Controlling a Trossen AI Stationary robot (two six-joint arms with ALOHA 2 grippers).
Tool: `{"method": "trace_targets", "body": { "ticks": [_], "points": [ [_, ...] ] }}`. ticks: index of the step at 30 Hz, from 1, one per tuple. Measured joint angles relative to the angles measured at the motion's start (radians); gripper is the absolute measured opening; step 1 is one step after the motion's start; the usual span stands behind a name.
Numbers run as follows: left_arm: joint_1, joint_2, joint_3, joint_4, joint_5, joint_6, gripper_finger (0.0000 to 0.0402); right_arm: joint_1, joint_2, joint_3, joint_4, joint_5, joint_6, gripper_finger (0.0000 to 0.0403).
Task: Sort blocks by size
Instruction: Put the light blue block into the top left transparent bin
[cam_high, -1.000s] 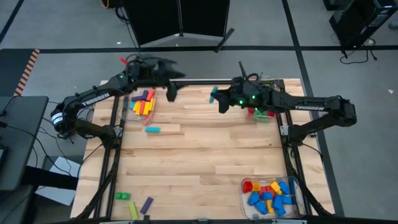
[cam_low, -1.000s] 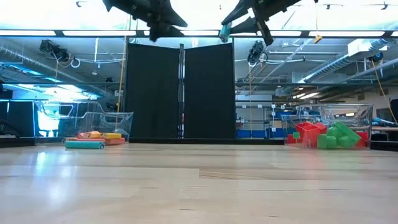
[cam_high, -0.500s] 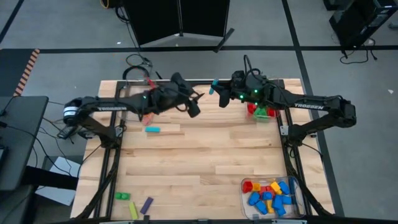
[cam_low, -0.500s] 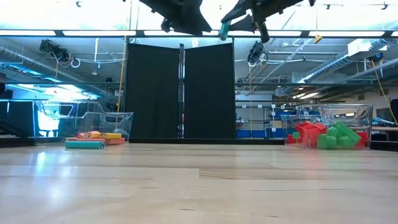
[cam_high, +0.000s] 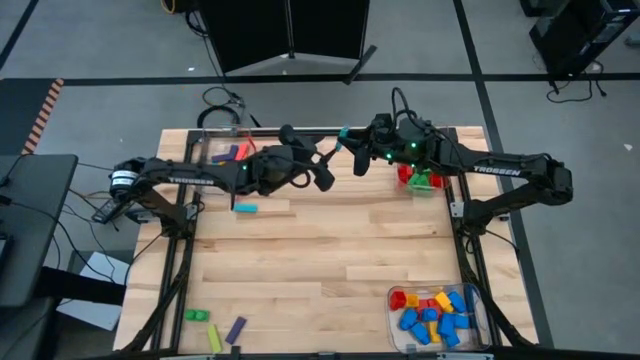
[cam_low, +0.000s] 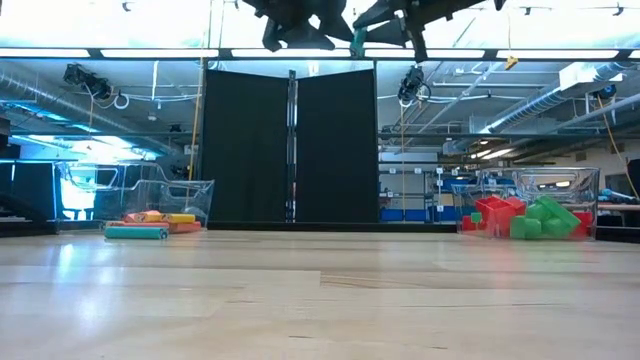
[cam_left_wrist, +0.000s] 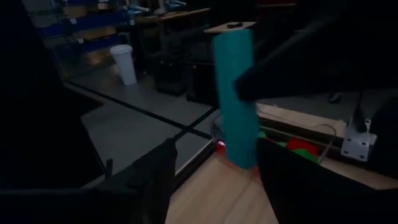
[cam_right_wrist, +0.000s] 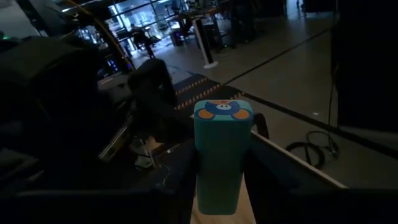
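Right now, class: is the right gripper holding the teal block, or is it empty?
Holding. The right gripper is shut on the teal block, raised well above the table; the open left gripper reaches toward it.

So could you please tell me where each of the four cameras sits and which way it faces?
High: overhead, looking straight down; both arms meet over the table's far edge.
Low: table height, looking level at the room; both grippers at top.
Left wrist: past the open left gripper at the teal bar.
Right wrist: its right gripper clamps that bar.
All four share the bar.
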Motion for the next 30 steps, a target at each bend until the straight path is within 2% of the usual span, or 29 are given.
{"method": "trace_targets", "body": {
  "ticks": [6, 9, 16, 21, 25, 30],
  "points": [
    [0.0, 0.016, 0.001, 0.026, 0.005, -0.007, 0.0216, 0.0, 0.003, 0.0, 0.027, -0.018, -0.017, 0.0123],
    [0.0, 0.051, 0.01, 0.069, 0.046, -0.008, 0.0213, 0.0, 0.011, 0.001, 0.054, -0.038, -0.044, 0.0123],
    [0.001, 0.121, 0.126, -0.007, 0.02, 0.074, 0.0213, 0.003, 0.021, 0.001, 0.024, -0.041, -0.045, 0.0123],
    [0.013, 0.122, 0.143, -0.035, 0.006, 0.095, 0.0206, 0.0, 0.015, 0.001, 0.014, -0.041, -0.042, 0.0123],
    [0.014, 0.122, 0.143, -0.034, 0.006, 0.095, 0.0176, -0.002, 0.013, 0.001, 0.013, -0.041, -0.042, 0.0123],
    [0.014, 0.122, 0.143, -0.038, -0.001, 0.095, 0.0098, -0.002, 0.013, 0.001, 0.013, -0.037, -0.044, 0.0123]
  ]
}}
